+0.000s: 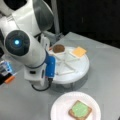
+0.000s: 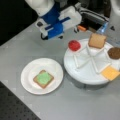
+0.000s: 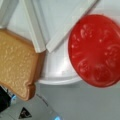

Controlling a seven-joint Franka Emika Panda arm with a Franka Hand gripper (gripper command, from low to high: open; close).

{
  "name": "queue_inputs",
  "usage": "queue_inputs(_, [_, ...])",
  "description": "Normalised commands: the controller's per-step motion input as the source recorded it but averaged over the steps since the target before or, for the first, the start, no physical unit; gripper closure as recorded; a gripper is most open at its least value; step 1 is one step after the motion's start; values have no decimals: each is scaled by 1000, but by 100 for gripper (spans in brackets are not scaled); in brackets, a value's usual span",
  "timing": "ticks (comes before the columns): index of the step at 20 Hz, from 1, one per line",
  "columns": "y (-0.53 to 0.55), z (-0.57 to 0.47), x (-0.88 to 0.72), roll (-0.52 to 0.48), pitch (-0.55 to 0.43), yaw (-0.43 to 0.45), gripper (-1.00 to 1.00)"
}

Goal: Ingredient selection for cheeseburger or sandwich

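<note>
A tan toast square topped with a green disc lies on the white paper plate; this is the sandwich as it stands. On the white divided tray, a red disc and a second toast square sit in neighbouring compartments. My gripper hovers above that edge of the tray, nearest the red disc. Its fingers are hidden by the hand in one front view, show spread apart below it in the other, and do not show in the wrist view.
The tray also holds a brown round patty and a yellow-orange cheese square. Orange and blue clutter lies beyond the arm. Grey tabletop surrounds the plate and tray.
</note>
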Motion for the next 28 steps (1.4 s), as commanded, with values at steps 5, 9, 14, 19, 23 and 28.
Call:
queue_inputs(5, [-272,-154,226,53,66,124,-100])
queue_inputs(9, [-315,-153,205,127,59,137,-100])
queue_inputs(14, [-225,-166,144,197,53,91,-100])
queue_inputs(19, [-173,-71,128,280,3,-111,-100])
queue_inputs(23, [-215,-125,-43,397,-76,-332,-100])
queue_inputs(28, [-159,-102,-194,309,-115,-335,-100])
